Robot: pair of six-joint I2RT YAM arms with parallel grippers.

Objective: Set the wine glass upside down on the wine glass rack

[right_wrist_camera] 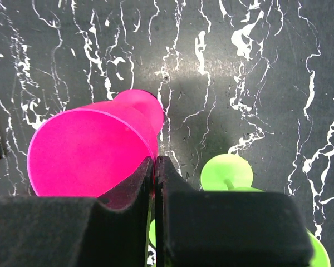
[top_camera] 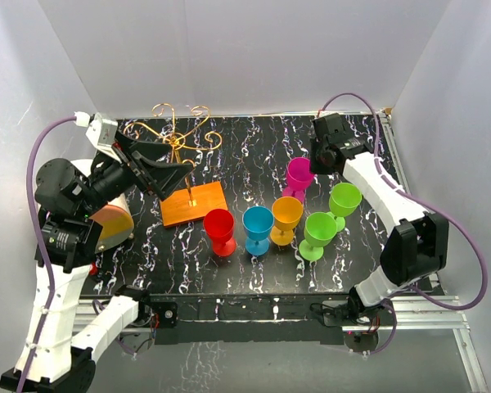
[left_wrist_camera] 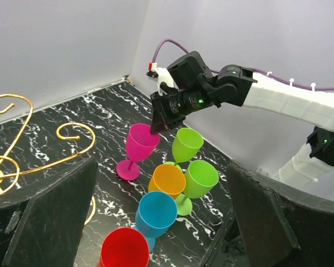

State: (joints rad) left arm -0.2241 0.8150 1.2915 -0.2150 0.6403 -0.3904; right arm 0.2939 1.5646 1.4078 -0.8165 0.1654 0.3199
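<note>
A pink wine glass (top_camera: pixel 299 173) (left_wrist_camera: pixel 140 142) (right_wrist_camera: pixel 94 153) stands upright on the black marbled table, at the far end of a cluster of glasses. My right gripper (top_camera: pixel 312 166) (left_wrist_camera: pixel 159 123) (right_wrist_camera: pixel 156 162) comes down on it from above and is shut on its rim, one finger inside the bowl and one outside. The wine glass rack (top_camera: pixel 177 137), gold looping wire (left_wrist_camera: pixel 23 167) on an orange base (top_camera: pixel 195 203), stands at the back left. My left gripper (top_camera: pixel 165 170) (left_wrist_camera: pixel 161 222) hangs open just left of the rack, holding nothing.
Other glasses stand upright in front of the pink one: red (top_camera: pixel 219 225), blue (top_camera: pixel 258 223), orange (top_camera: pixel 286 214) and two green (top_camera: pixel 320 229) (top_camera: pixel 344 198). White walls enclose the table on three sides. The right arm reaches in along the right wall.
</note>
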